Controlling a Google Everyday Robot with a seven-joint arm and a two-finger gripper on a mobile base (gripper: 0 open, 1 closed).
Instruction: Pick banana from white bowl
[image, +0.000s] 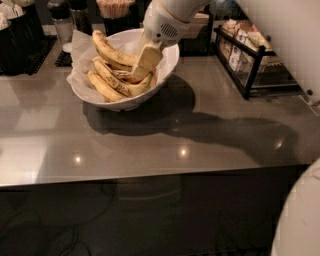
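Observation:
The white bowl (170, 62) stands at the back of the grey counter, lined with crinkled white paper (77, 47). Several speckled yellow bananas lie in it. The long curved banana (112, 50) is on top, its far end tilted up over the bowl's left rim. My gripper (144, 64) reaches down into the right half of the bowl and is shut on that banana's right end. The shorter bananas (115, 82) lie below it.
A black wire rack (250, 55) with packets stands at the right back. Dark containers (20, 25), a shaker (62, 20) and a cup of sticks (115, 9) line the back edge. My white body (300, 220) fills the lower right corner.

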